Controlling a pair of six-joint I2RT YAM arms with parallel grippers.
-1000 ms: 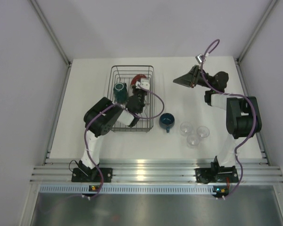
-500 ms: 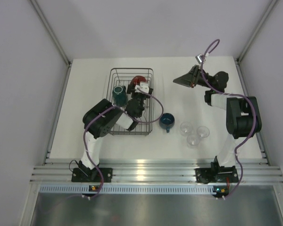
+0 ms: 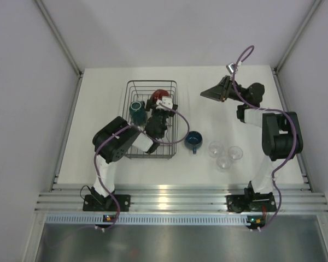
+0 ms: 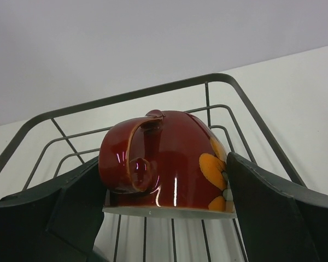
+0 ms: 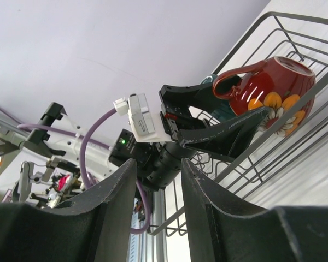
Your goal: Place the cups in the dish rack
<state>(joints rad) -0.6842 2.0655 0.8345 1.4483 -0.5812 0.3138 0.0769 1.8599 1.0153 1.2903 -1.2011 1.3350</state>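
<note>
The dish rack (image 3: 126,120) stands left of centre on the table. In it a teal mug (image 3: 136,109) sits at the left. A red patterned cup (image 4: 164,161) rests upside down on the wires at the far end (image 3: 162,92). My left gripper (image 4: 163,166) is open, one finger on each side of the red cup, right by its walls. A dark-blue cup (image 3: 193,140) stands right of the rack. Three clear glasses (image 3: 224,155) are grouped further right. My right gripper (image 3: 208,94) hovers open and empty at the far right, pointing toward the rack (image 5: 295,98).
White walls and metal rails close in the table on three sides. A purple cable (image 3: 177,123) loops from the left wrist over the rack's right edge. The right arm's body (image 3: 279,134) stands beside the glasses.
My left gripper has opened wide and let go of the red cup, which now rests in the rack. The rack has shifted slightly toward the near edge. The right arm has not moved.
</note>
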